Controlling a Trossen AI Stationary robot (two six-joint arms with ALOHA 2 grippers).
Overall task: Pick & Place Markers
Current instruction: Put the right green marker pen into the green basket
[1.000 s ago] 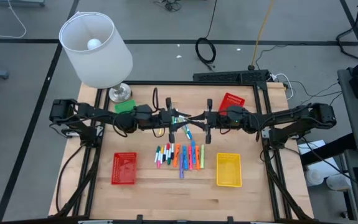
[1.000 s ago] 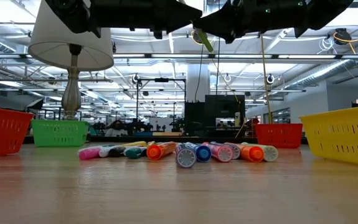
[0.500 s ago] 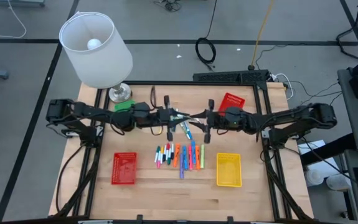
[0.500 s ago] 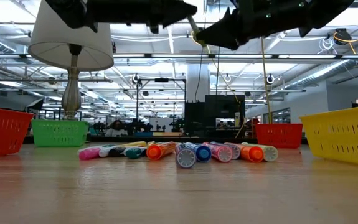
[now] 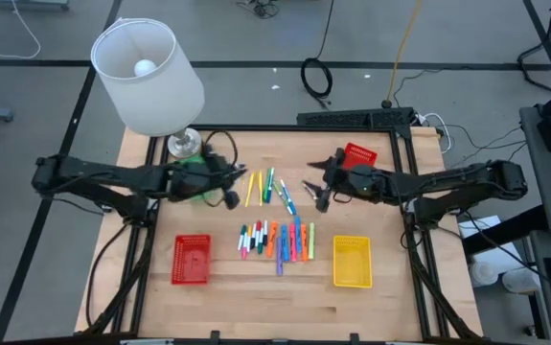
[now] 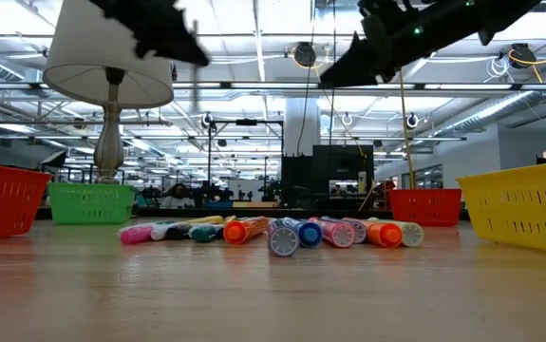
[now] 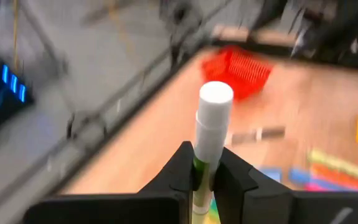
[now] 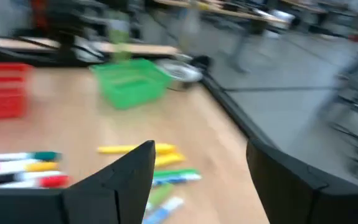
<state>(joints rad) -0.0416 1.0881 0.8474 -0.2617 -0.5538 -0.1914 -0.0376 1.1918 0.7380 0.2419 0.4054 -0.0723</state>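
While the left gripper (image 7: 202, 180) is hanging above the table near the green basket (image 5: 195, 165), it is pinching a marker with a white cap (image 7: 211, 134) between its fingers, and the marker is sticking out forward past the fingertips. Seen from above, this gripper is sitting just beside the lamp base (image 5: 184, 144), clear of the big white lamp shade (image 5: 148, 65).

The right gripper (image 5: 315, 188) is staying over the far middle part of the table, beside the red basket (image 5: 356, 155) at the back, and its fingers (image 8: 129, 168) are standing wide apart with nothing between them.

A few markers (image 5: 266, 186), yellow, green and blue, are lying loose on the wood between the two grippers. The main row of markers (image 5: 277, 241) is lying closer to the front, side by side, between another red basket (image 5: 192, 259) on the left and the yellow basket (image 5: 352, 261) on the right. From the table-level camera, their round caps (image 6: 283, 235) are pointing toward the viewer, and both arms are showing only as dark shapes high above them.
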